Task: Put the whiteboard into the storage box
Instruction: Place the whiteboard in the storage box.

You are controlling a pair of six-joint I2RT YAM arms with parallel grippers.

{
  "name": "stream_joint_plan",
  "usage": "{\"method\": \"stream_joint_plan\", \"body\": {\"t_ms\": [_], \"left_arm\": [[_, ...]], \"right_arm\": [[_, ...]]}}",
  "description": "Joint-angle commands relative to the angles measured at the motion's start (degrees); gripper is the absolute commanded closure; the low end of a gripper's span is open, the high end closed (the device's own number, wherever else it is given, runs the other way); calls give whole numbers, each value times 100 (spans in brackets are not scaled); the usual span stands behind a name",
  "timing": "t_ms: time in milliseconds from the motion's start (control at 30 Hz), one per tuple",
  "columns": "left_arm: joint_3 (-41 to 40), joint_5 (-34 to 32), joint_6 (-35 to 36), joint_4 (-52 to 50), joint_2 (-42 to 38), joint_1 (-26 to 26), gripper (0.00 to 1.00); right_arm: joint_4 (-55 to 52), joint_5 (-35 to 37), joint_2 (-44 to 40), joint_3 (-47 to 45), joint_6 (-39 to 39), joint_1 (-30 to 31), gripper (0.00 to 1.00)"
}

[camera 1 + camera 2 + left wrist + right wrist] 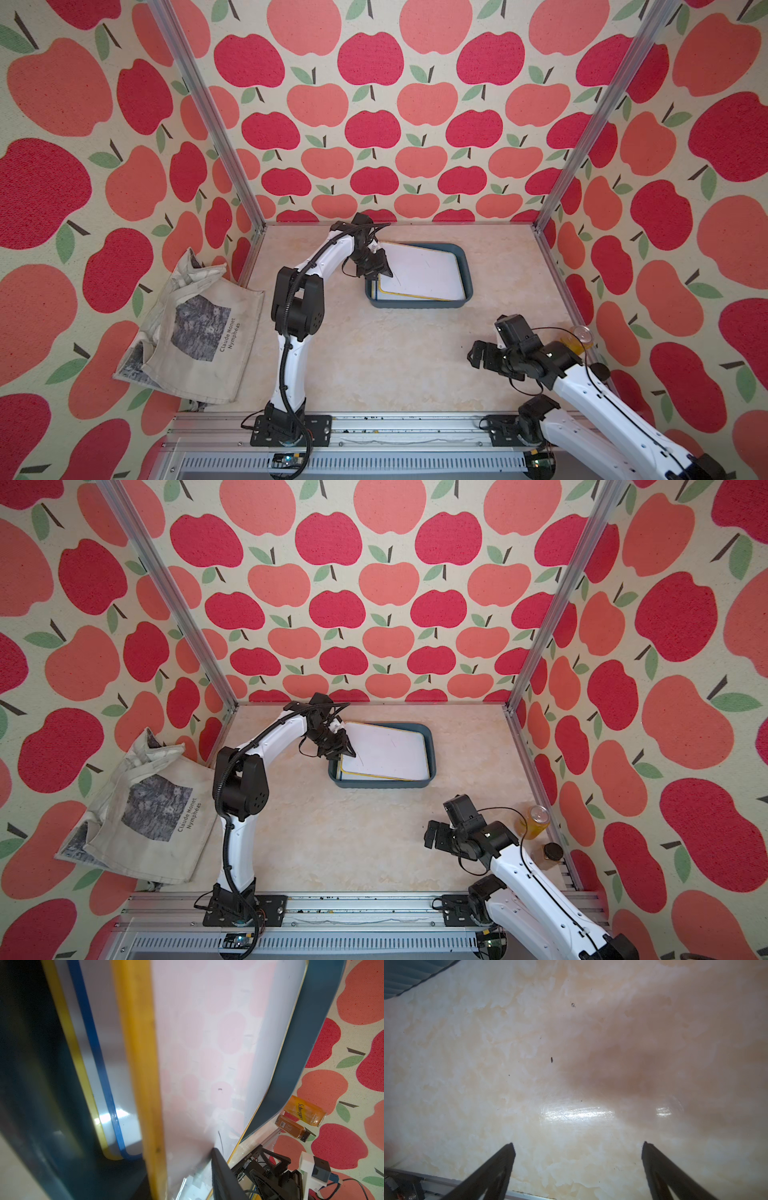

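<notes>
Currently: left gripper [384, 272] clamped on whiteboard [424, 268] edge, board tilted inside storage box [468, 270]; right gripper [578, 1144] spread wide above table [488, 1064].

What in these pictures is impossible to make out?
Left pincer: in its wrist view the whiteboard hides one finger.
Lower boards: the whiteboard covers all but their yellow and blue edges, so their number is unclear.
Bag: its cloth hides any contents, both top views.
Right arm: elbow partly cut off by the lower edge in both top views.
</notes>
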Motion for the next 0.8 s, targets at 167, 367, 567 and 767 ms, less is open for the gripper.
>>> {"method": "stream_joint_plan", "body": {"t_ms": [167, 367, 567, 767], "left_arm": [[165, -161, 115, -278, 252, -23, 63], [183, -321, 85, -273, 383, -23, 63], [268, -521, 69, -281, 436, -37, 63], [437, -517, 87, -284, 567, -74, 63]], "right_arm": [[165, -172, 27, -130, -18, -43, 1], [156, -136, 82, -76, -65, -38, 1], [251, -161, 109, -146, -54, -34, 1], [340, -189, 174, -172, -54, -36, 1]]}}
